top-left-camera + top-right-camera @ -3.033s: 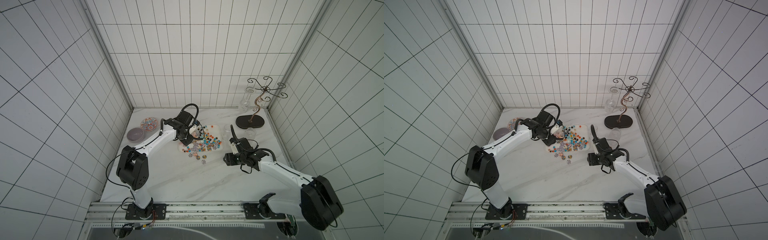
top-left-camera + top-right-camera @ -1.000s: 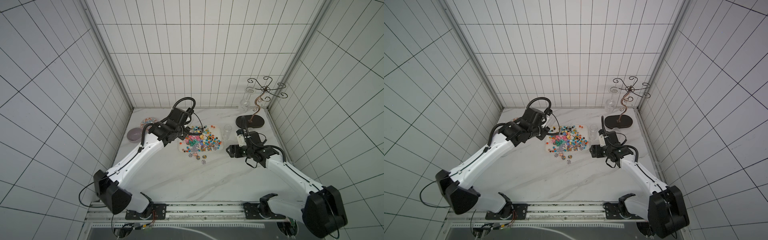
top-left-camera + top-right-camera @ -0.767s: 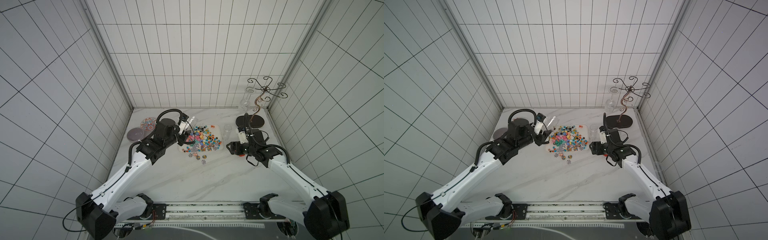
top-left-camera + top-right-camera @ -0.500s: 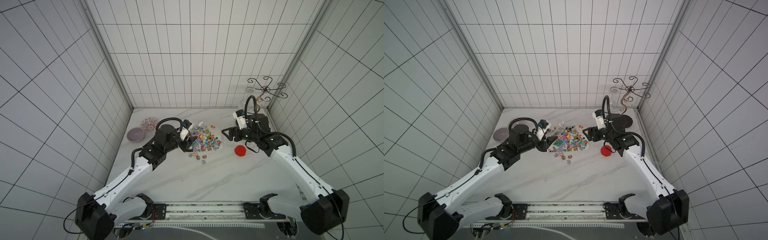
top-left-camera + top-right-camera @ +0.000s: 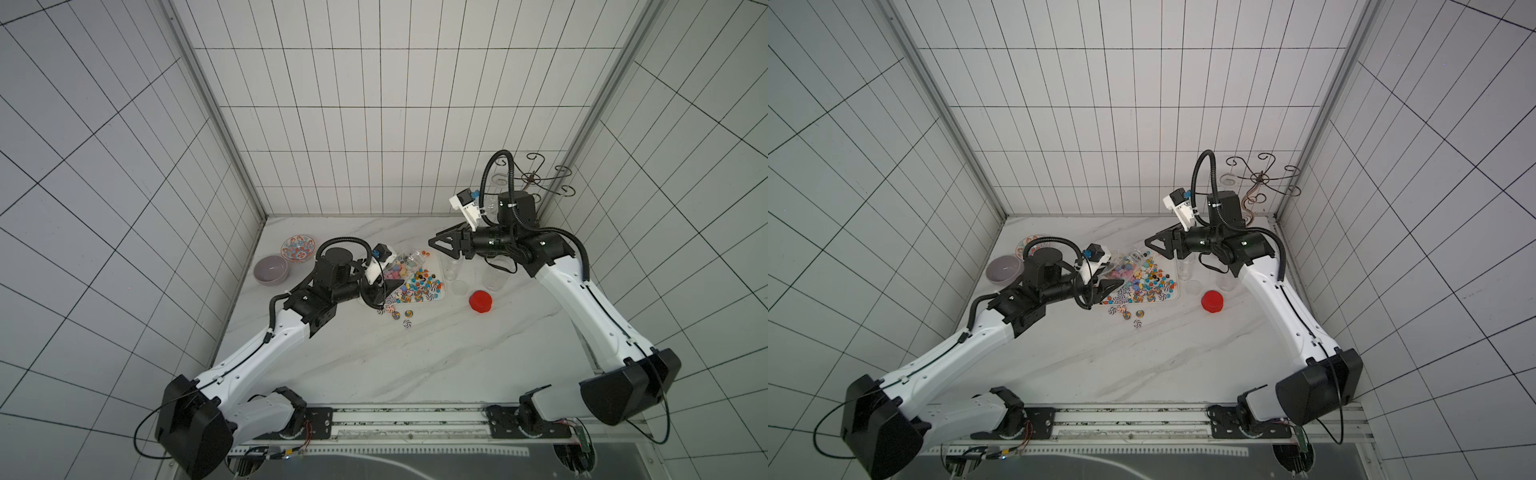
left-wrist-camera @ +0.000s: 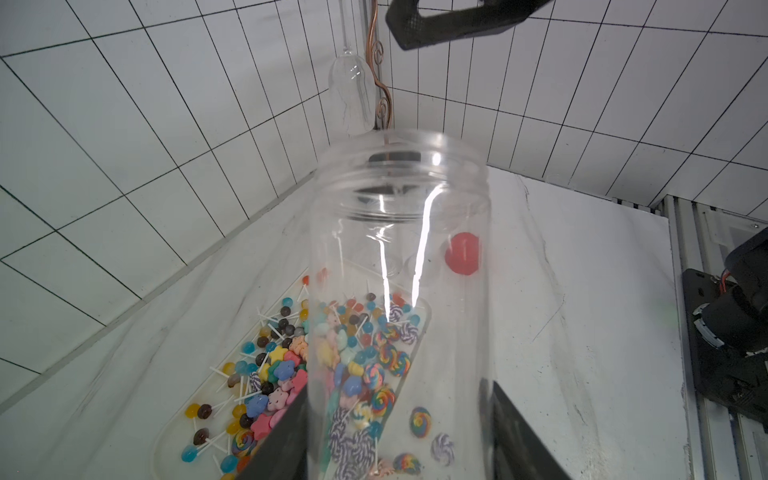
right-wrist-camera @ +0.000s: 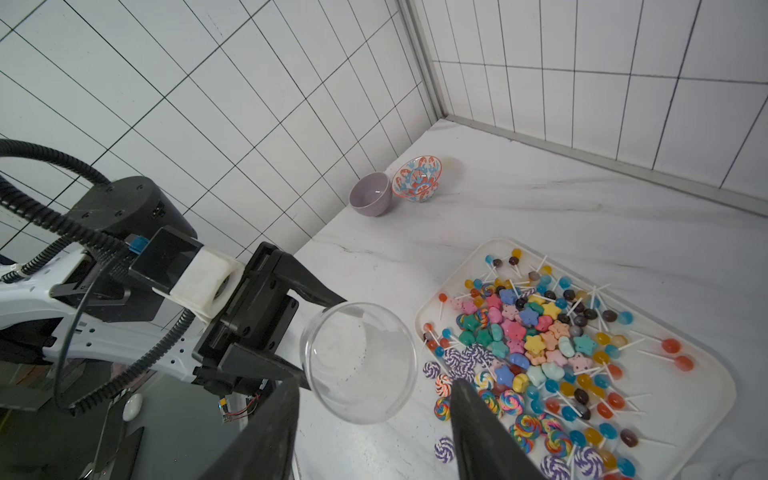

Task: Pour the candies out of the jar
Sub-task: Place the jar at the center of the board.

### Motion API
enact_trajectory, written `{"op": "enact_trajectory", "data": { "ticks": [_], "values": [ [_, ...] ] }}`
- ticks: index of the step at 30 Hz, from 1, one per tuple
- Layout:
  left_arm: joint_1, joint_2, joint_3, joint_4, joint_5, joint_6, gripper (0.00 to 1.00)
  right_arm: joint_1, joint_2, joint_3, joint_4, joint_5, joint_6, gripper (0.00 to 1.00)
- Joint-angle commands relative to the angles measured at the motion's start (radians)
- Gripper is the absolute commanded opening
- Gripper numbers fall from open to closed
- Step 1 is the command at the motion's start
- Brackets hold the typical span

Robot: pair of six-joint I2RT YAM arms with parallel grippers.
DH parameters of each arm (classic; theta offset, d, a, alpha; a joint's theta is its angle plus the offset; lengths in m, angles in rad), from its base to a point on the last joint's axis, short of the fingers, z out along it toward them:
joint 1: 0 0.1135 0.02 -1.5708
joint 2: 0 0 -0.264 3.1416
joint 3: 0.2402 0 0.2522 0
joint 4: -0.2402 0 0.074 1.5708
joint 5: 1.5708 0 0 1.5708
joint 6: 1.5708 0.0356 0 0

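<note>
My left gripper [image 6: 395, 415] is shut on a clear jar [image 6: 399, 249], which looks empty in the right wrist view [image 7: 359, 368]. The jar tilts mouth-up over the near-left end of the white tray [image 5: 444, 286]. The candies [image 5: 419, 284] lie heaped on that tray, in both top views [image 5: 1148, 282] and both wrist views [image 6: 282, 365] [image 7: 540, 332]. A few swirl discs [image 5: 399, 316] lie on the table beside it. My right gripper [image 5: 436, 243] hangs open and holds nothing, high above the tray's far end, facing the jar's mouth.
A red lid [image 5: 480, 301] lies on the table right of the tray. Clear cups [image 5: 454, 268] stand between them. A lilac bowl [image 5: 271, 269] and a patterned bowl [image 5: 297, 248] sit at the back left. A metal stand [image 5: 536, 178] with a hanging glass fills the back right corner.
My right gripper has let go of the red lid, risen, and swung over the tray's far end. My left arm has drawn back, swinging the jar round mouth-up.
</note>
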Motion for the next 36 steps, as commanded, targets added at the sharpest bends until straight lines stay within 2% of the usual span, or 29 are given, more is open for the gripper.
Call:
{"op": "enact_trajectory", "data": {
  "ticks": [1, 8, 15, 21, 27, 30, 31, 36],
  "values": [
    [0.002, 0.014, 0.011, 0.009, 0.034, 0.019, 0.33, 0.044, 0.014, 0.135, -0.122, -0.052, -0.084, 0.58],
    [0.002, 0.02, 0.017, 0.009, 0.052, 0.017, 0.33, 0.089, 0.054, 0.143, -0.179, -0.033, -0.12, 0.56],
    [0.002, 0.025, 0.022, -0.002, 0.064, 0.022, 0.35, 0.119, 0.083, 0.146, -0.186, -0.058, -0.125, 0.46],
    [0.002, 0.029, 0.025, -0.002, 0.068, 0.022, 0.36, 0.129, 0.087, 0.136, -0.181, -0.07, -0.114, 0.31],
    [0.002, 0.028, 0.026, -0.003, 0.064, 0.02, 0.38, 0.129, 0.081, 0.123, -0.163, -0.081, -0.096, 0.08],
    [0.002, 0.026, 0.025, -0.002, 0.06, 0.02, 0.42, 0.13, 0.079, 0.114, -0.16, -0.081, -0.087, 0.0],
    [0.002, 0.024, 0.026, -0.002, 0.057, 0.019, 0.44, 0.129, 0.077, 0.111, -0.159, -0.081, -0.086, 0.0],
    [0.004, 0.023, 0.028, 0.004, 0.04, 0.01, 0.68, 0.129, 0.061, 0.097, -0.146, -0.045, -0.073, 0.0]
  ]
}}
